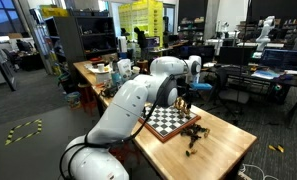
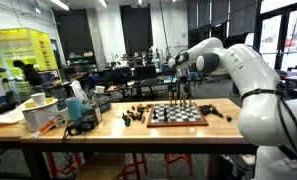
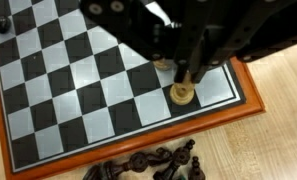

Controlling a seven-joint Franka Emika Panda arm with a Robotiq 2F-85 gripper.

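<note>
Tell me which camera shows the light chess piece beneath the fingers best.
The wrist view: the light chess piece appears large, from above, on a square near the chessboard edge, at the fingers. In both exterior views it is visible but small, at the fingers.

Ceiling strip lights brighten the lab evenly in the second exterior view, with daylight glaring through windows (image 2: 283, 40). The wrist view is soft; the end effector (image 3: 183, 75) looms dark and blurred, casting faint shadow on the chessboard (image 3: 88, 90).

Glossy chessboard (image 3: 98, 90), orange wooden rim; pale wooden piece (image 3: 182, 94); matt wood table (image 3: 278, 120).
</note>
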